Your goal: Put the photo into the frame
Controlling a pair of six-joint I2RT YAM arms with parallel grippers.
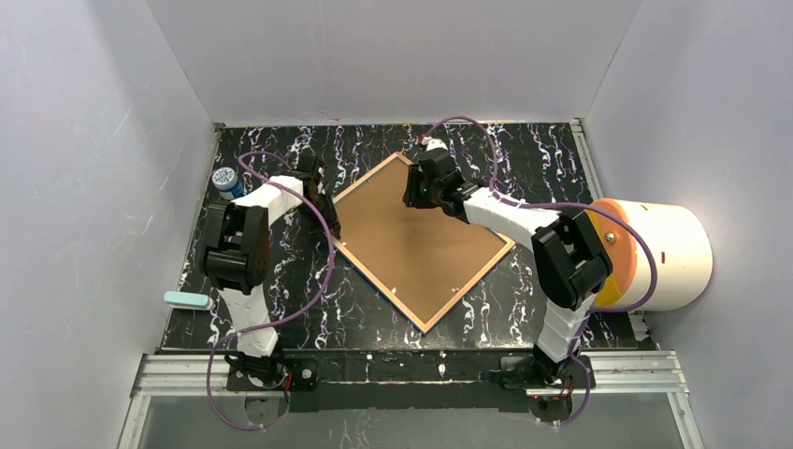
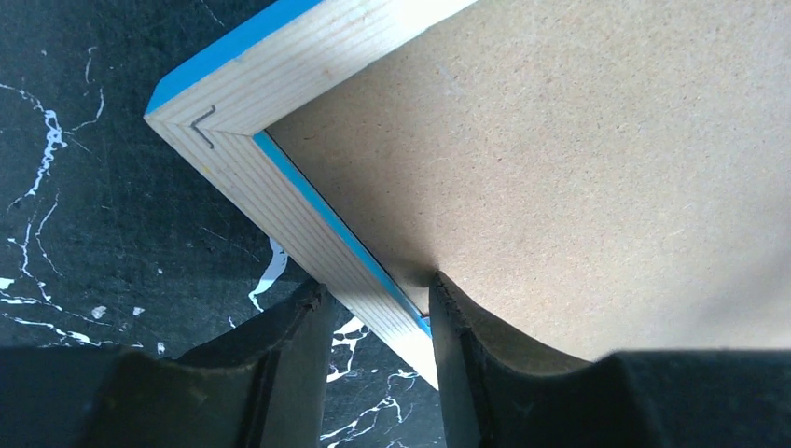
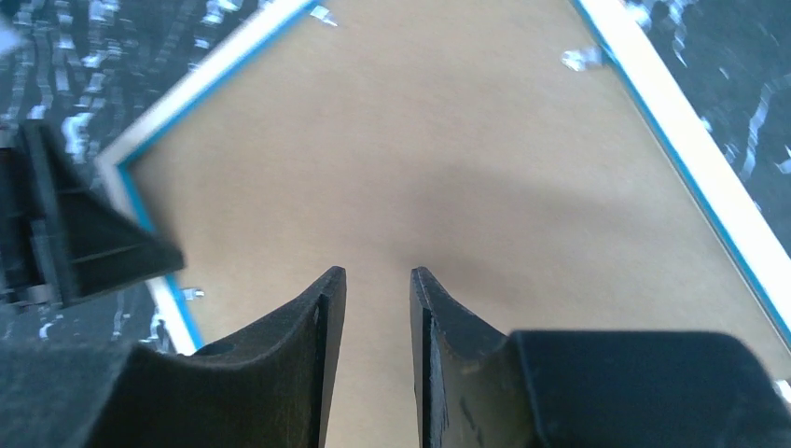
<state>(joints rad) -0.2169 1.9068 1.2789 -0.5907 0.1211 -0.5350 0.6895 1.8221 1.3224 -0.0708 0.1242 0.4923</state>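
Black marbled table (image 1: 561, 178), with two arms bolted at its near edge. The frame (image 2: 280, 201) is lying face down in the middle of the table, turned so that its corners are pointing left, right, near and far. Its pale wood back is facing up and its blue edge is showing along the sides. A brown backing board (image 1: 421, 248) is sitting inside the frame and filling it.

A white drum (image 1: 669, 253) with an orange end is lying at the table's right edge, behind the right arm.

The left arm (image 1: 248, 234) is rising from its base, bending at a raised elbow and reaching forward and right to the frame's left corner. The right arm (image 1: 570, 253) is bending at a high elbow and stretching left and away, its wrist tipping down over the far half of the board.

The left claw (image 2: 373, 285) is pinching the frame's wooden rail just beside that left corner, one finger outside on the table and the other inside on the board. The right claw (image 3: 378, 273) is hanging over the bare board with its fingers spread a little and nothing between them.

A small blue-lidded jar (image 1: 224, 179) is standing at the far left of the table. A pale green block (image 1: 187, 300) is lying at the table's left edge.
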